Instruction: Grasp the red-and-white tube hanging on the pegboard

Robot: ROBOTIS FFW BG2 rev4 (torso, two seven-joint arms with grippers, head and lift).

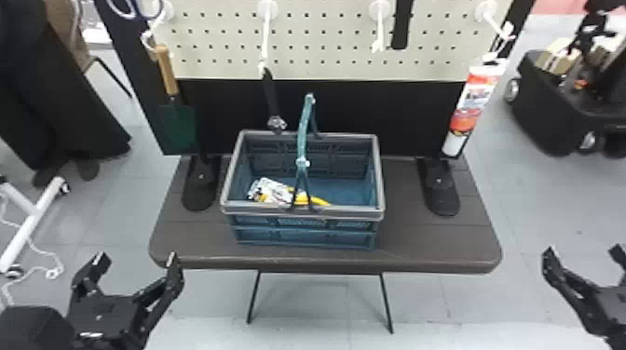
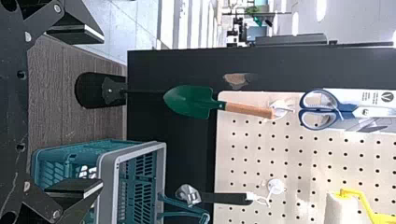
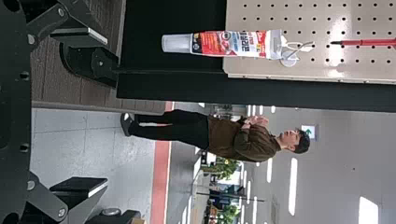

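Open room lies right of the red-and-white tube [image 1: 472, 102]; the stand's black foot [image 1: 438, 188] sits below, the basket [image 1: 349, 212] well apart.

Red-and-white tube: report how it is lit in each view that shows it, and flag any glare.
Right wrist view: the red-and-white tube hangs evenly lit against the black panel, without glare; ceiling lights glow bright far behind. Head view: the same tube is evenly lit, with no hot spots.

Grey tiled floor [image 1: 535, 195] all round. Dark brown rectangular plastic folding table [image 1: 419, 246] on thin black metal legs [image 1: 254, 298], centre. White tube-frame stand on castors [image 1: 28, 223] at left edge. Black wheeled cart [image 1: 554, 116] far right. Red floor stripe [image 3: 161, 168], long bright ceiling light strips [image 3: 293, 186] in hall behind.
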